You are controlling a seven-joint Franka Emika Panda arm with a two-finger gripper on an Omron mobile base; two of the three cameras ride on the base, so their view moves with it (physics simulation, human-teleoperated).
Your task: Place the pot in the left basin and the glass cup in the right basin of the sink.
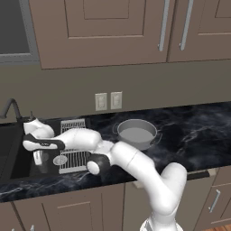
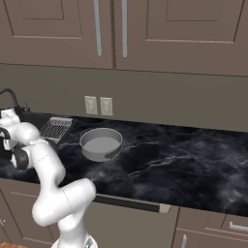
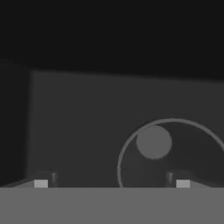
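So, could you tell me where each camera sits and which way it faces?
Left base view: behind the arm, to its left, facing forward and down at sink, rack and pot; arm rises from lower right.
Right base view: behind its right, same counter; arm rises from lower left.
Hand view: on the hand, looking into the sink at the cup; open gripper tips at bottom.
Shared: both base views show pot, rack, arm.

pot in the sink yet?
No, the pot sits on the counter to the right of the sink.
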